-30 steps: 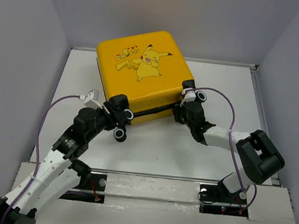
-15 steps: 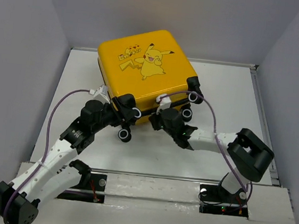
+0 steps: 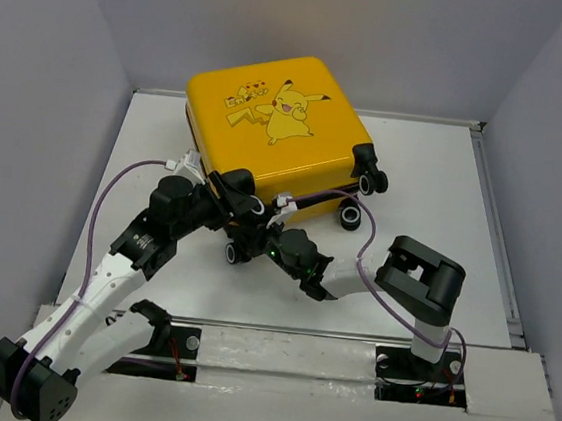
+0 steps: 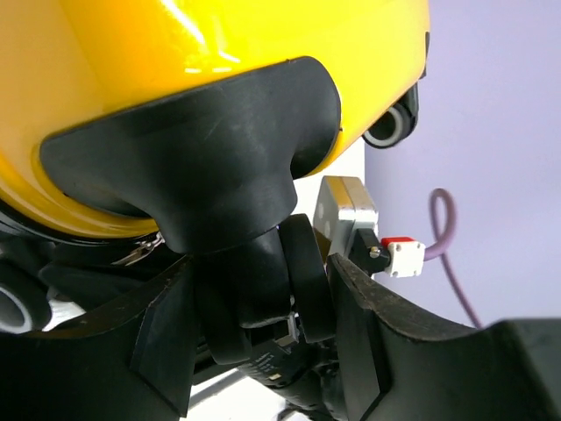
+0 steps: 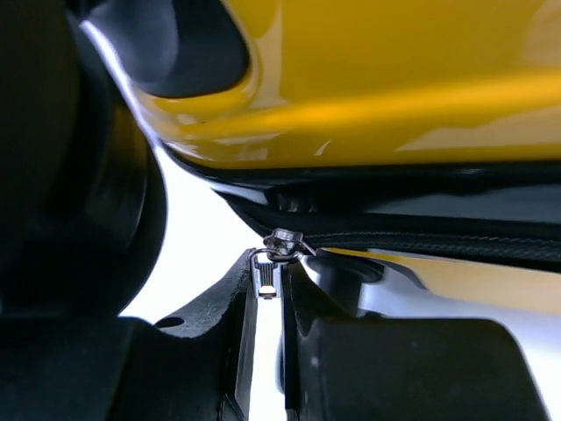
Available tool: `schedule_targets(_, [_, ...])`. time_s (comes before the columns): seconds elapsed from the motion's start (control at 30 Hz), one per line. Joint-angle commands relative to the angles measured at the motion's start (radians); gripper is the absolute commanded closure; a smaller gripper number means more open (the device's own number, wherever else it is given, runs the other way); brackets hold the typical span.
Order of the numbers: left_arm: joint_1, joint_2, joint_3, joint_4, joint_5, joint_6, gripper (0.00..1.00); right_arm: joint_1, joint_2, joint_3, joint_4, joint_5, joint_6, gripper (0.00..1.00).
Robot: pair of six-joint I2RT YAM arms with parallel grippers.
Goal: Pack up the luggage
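Both arms reach in just left of the desk's middle, the left gripper (image 4: 259, 274) with jaws clamped around a caster (image 4: 302, 281), the low, folded right gripper (image 5: 267, 294) with jaws pinching a zipper pull (image 5: 266, 279).

This is a robotics lab test cell. A white table (image 3: 413, 194) is boxed in on three sides by plain grey-lilac walls (image 3: 42, 95) (they look more like screens than the walls of a room). A raised lip runs along the table's edges. The left arm (image 3: 102, 287) and the right arm (image 3: 420, 275), both white and black, are bolted to dark metal base plates (image 3: 161, 344) at the near edge, where screws and thin wiring show. Purple cables (image 3: 102, 202) loop loosely along each arm. The luggage (image 3: 268, 139) lies on the table as the work piece, under flat, even light.
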Motion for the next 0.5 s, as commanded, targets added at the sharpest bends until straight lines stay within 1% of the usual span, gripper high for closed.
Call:
schedule_targets(0.0, [-0.046, -0.069, 0.108, 0.614, 0.207, -0.092, 0.94, 0.161, 0.015, -0.02, 0.617, -0.242, 0.028, 0.93])
schedule_targets(0.07, [-0.046, -0.082, 0.08, 0.617, 0.176, -0.092, 0.94, 0.161, 0.006, -0.057, 0.672, -0.238, 0.038, 0.93])
schedule_targets(0.1, [-0.045, -0.088, 0.049, 0.638, 0.176, -0.102, 0.94, 0.161, -0.003, -0.071, 0.669, -0.204, 0.041, 0.93])
schedule_targets(0.2, [-0.045, -0.1, 0.011, 0.672, 0.162, -0.125, 0.94, 0.161, -0.008, -0.149, 0.785, -0.204, 0.071, 0.93])
schedule_targets(0.27, [-0.045, -0.096, 0.003, 0.672, 0.167, -0.136, 0.94, 0.161, -0.029, -0.184, 0.786, -0.221, 0.047, 0.93])
schedule_targets(0.3, [-0.046, -0.087, 0.0, 0.673, 0.174, -0.144, 0.94, 0.161, -0.037, -0.228, 0.787, -0.218, 0.047, 0.93])
schedule_targets(0.33, [-0.046, -0.082, -0.001, 0.679, 0.186, -0.145, 0.94, 0.161, -0.049, -0.249, 0.786, -0.227, 0.047, 0.91])
schedule_targets(0.4, [-0.046, -0.073, -0.009, 0.684, 0.188, -0.148, 0.92, 0.152, -0.066, -0.282, 0.781, -0.224, 0.048, 0.81])
schedule_targets(0.43, [-0.046, -0.071, -0.029, 0.686, 0.184, -0.147, 0.87, 0.152, -0.106, -0.317, 0.743, -0.201, 0.047, 0.62])
schedule_targets(0.47, [-0.046, -0.071, -0.04, 0.686, 0.183, -0.142, 0.73, 0.152, -0.137, -0.333, 0.703, -0.187, 0.039, 0.51])
